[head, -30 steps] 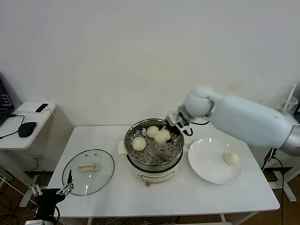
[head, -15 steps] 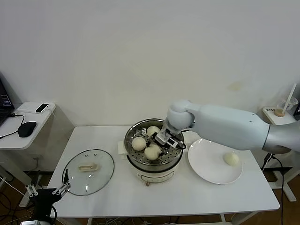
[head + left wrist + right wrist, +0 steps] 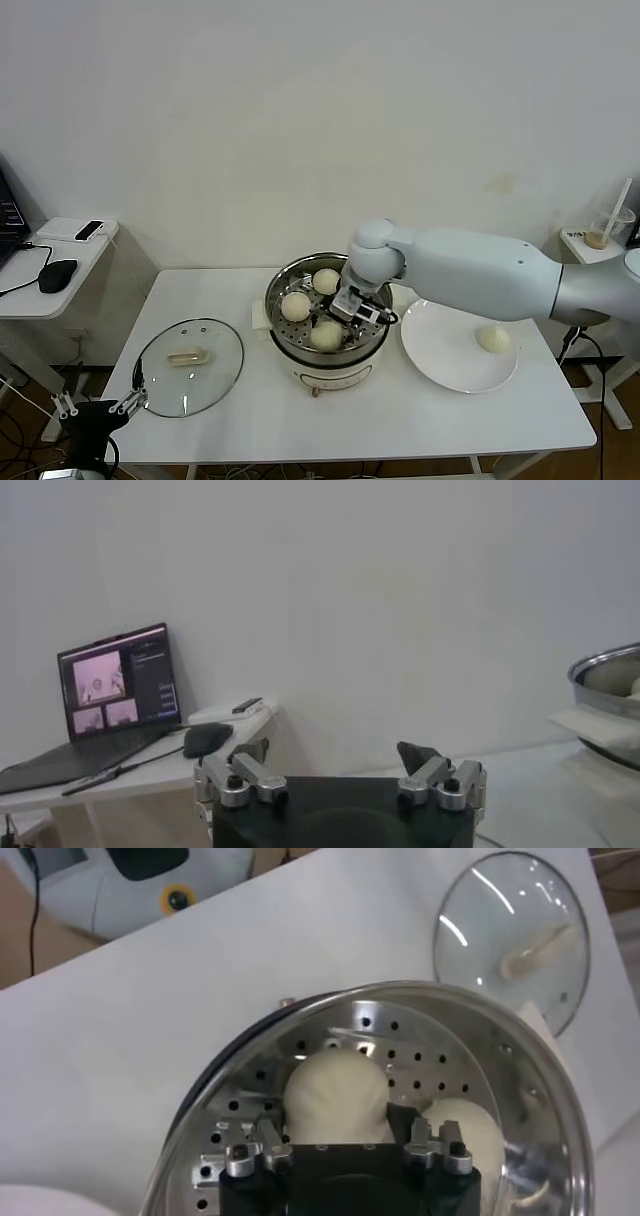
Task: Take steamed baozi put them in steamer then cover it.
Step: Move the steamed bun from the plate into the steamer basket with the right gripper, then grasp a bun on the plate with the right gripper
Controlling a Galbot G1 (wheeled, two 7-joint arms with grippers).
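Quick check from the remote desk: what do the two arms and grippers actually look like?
Right arm: smooth pale grey-white shell with a rounded joint. Right gripper: black body, silver metal knuckles with screws. Left gripper: same black body, silver knuckles, dark fingers. No markings visible on either.

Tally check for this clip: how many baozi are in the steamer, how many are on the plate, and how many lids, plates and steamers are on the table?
Baozi in the steamer: 3
Baozi on the plate: 1
Glass lid: 1, lying flat on the table
Plate: 1
Steamer: 1
Total: 7 things, 4 of them baozi
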